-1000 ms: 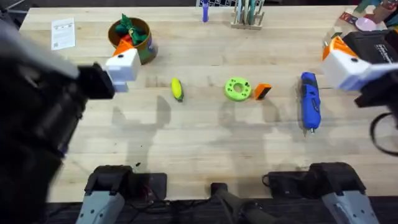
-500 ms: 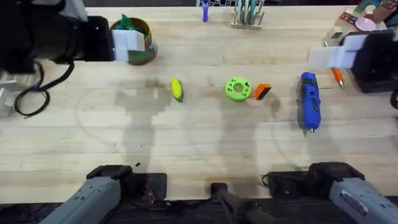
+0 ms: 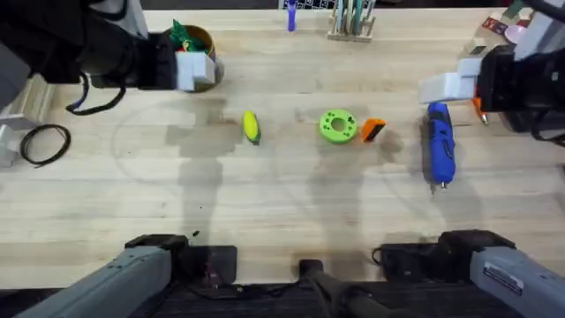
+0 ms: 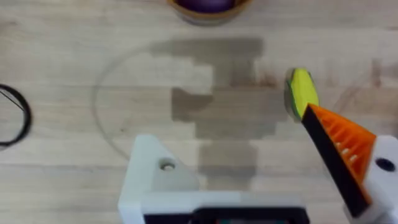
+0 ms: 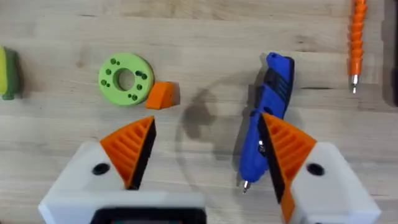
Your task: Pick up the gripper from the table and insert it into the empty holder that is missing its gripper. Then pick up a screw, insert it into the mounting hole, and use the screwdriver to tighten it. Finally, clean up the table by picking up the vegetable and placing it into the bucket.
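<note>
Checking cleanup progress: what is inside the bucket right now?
The bucket holds green and red toy vegetables; the left tool covers part of it. The corn lies on the table.

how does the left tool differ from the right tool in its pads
The left tool has one orange ribbed pad; its other white holder is bare, with an open screw hole. The right tool has orange pads on both fingers. The left tool hangs over bare wood near the vegetable; the right tool hangs over the screwdriver, near the small orange block. Both have white brackets, stand open and hold nothing.
</note>
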Tool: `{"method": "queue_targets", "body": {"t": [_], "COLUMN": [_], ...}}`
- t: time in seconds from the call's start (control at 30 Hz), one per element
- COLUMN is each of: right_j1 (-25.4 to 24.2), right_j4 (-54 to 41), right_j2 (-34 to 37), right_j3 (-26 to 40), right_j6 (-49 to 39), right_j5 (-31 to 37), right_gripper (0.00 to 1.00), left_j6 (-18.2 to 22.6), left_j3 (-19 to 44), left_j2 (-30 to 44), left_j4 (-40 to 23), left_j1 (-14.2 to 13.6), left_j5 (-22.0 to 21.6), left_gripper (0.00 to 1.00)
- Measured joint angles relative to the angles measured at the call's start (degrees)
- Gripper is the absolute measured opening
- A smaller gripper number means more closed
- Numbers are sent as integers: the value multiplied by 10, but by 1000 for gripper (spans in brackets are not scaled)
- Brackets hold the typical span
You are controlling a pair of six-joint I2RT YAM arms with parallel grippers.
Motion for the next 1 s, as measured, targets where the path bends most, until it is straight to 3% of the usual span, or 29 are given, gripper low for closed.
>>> {"method": "queue_targets", "body": {"t": [0.17,0.3,0.53,0.77,1.0], "right_j1": [0,0,0,0,0], "right_j4": [0,0,1,1,1], "right_j2": [0,0,0,0,0], "right_j3": [1,1,1,1,1], "right_j6": [0,0,0,0,0], "right_j5": [0,0,0,0,0], "right_gripper": [991,991,991,991,991], "left_j6": [-45,-115,-236,-307,-334], "left_j3": [8,17,44,46,46], "left_j2": [32,77,169,258,322], "left_j4": [-55,-76,-49,-21,-9], "left_j1": [-51,-105,-181,-187,-176], "left_j5": [0,0,9,18,20], "left_gripper": [985,985,986,985,985]}}
